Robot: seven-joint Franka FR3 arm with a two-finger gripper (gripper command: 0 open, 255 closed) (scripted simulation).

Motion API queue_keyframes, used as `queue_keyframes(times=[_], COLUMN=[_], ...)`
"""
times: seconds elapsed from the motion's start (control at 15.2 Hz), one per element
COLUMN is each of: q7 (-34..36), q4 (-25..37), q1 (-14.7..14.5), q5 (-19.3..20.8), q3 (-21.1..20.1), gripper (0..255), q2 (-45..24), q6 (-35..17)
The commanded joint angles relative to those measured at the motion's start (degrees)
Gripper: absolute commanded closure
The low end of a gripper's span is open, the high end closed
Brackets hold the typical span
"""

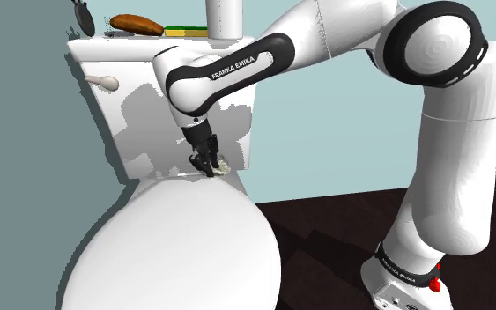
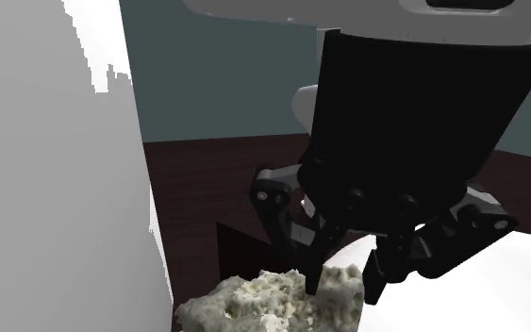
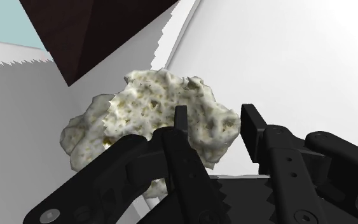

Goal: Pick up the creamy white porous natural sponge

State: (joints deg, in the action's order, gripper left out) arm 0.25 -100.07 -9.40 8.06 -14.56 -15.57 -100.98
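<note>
- Gripper [image 3: 215, 119]: mine, all black, lowered to the rear edge of the toilet lid [image 1: 175, 251]. The jaws are partly closed on a lobe of the sponge.
- Fingers [image 3: 181, 121]: one crosses in front of the sponge, the other stands just past its edge.
- Sponge [image 3: 142, 108]: creamy white, pitted and lumpy, directly beneath and ahead of my fingertips. One lobe reaches into the gap between them.
- Tank [image 1: 127, 114]: white, rising just behind the sponge.
</note>
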Motion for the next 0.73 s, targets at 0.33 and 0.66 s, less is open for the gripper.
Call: queue_keyframes(times=[0.33,0.66], q7=[-0.54,-0.77], q4=[3.62,5.51], q1=[-0.04,-0.07], q5=[-0.45,-0.58], q3=[-0.15,-0.2], gripper=[255,255], q2=[1.34,1.74], q6=[4.88,7.15])
